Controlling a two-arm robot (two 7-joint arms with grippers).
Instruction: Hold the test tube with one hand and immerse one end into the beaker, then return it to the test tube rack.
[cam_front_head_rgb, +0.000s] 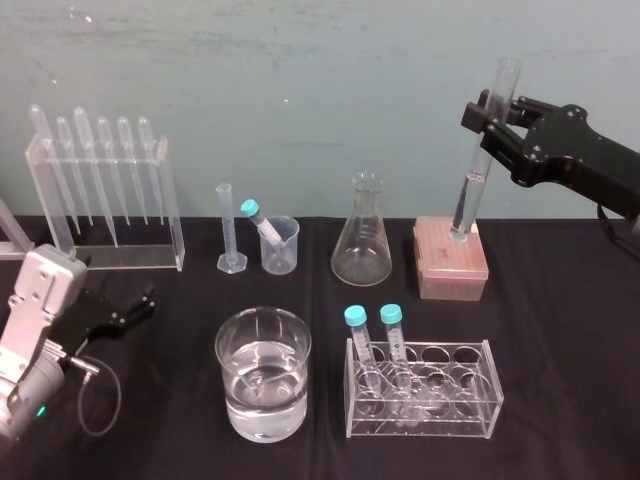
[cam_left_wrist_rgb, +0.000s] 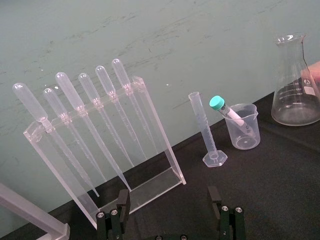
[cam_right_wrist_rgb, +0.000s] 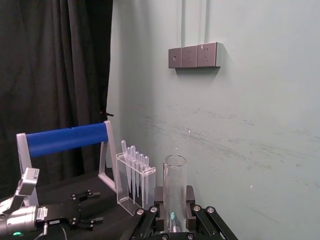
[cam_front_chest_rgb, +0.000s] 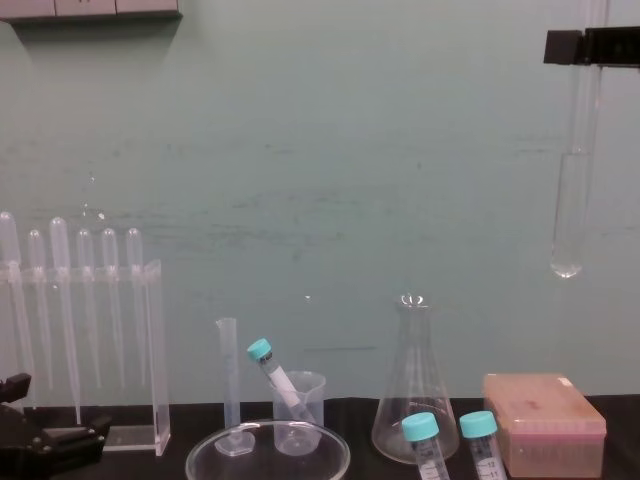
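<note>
Glass, clear and slender: test tube, tall, plain-rimmed and round-bottomed, clamped near its upper part between the fingers of the black, angular right tool. Hangs nearly upright, with its bottom in the air well above the pink box, a matte rectangular block at the right rear of the table. Seen from the right wrist as an open rim above the closed fingers.

Left tool, black, fingers spread apart, low over the near left of the table.

Beaker, wide, thick-walled and cylindrical, roughly half full of clear liquid, at front centre. Just to its right, test tube rack of clear acrylic with round holes, two teal-capped tubes standing at its left end.

Behind: conical flask, thin graduated cylinder, small plastic cup with a capped tube leaning in it, and acrylic stand hung with pipettes.

Black cloth over the table; scuffed teal wall behind, with grey socket plate and black curtain
</note>
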